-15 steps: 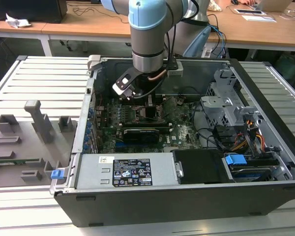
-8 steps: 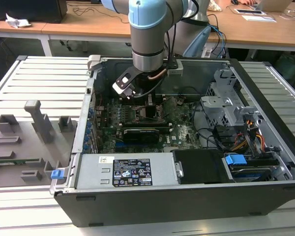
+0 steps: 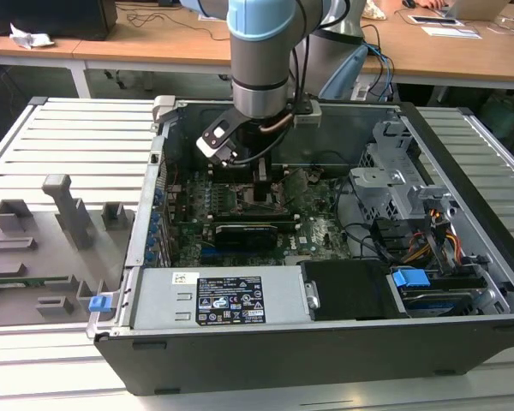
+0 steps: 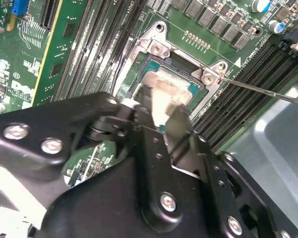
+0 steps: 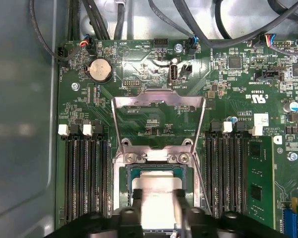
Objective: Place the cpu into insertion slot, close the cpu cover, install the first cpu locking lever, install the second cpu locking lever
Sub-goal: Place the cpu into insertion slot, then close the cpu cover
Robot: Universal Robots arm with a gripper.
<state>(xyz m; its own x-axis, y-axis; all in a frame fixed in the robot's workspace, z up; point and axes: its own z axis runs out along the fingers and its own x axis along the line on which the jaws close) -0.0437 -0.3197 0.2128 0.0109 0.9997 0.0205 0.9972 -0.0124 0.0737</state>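
Observation:
Both wrist views show the cpu (image 5: 157, 191) (image 4: 164, 89), a pale silver square, low in the insertion slot (image 5: 123, 171) (image 4: 156, 47), level with its grey rim. My gripper (image 5: 159, 208) (image 4: 161, 109) is part open just over the cpu, not yet gripping it. The cpu cover (image 5: 159, 99) stands flipped open behind the slot, its window showing green board. A thin locking lever (image 4: 258, 89) (image 5: 202, 186) sticks out unlatched beside the slot. In the exterior view the gripper (image 3: 261, 184) reaches down into the open computer case over the motherboard.
Black memory slots (image 5: 87, 178) flank the socket on both sides. A black graphics card (image 3: 244, 231) lies nearer the front, with a power supply (image 3: 214, 295) beyond it. The drive cage (image 3: 394, 184) and cables fill the exterior view's right. A grey fixture tray (image 3: 43, 248) sits outside on the left.

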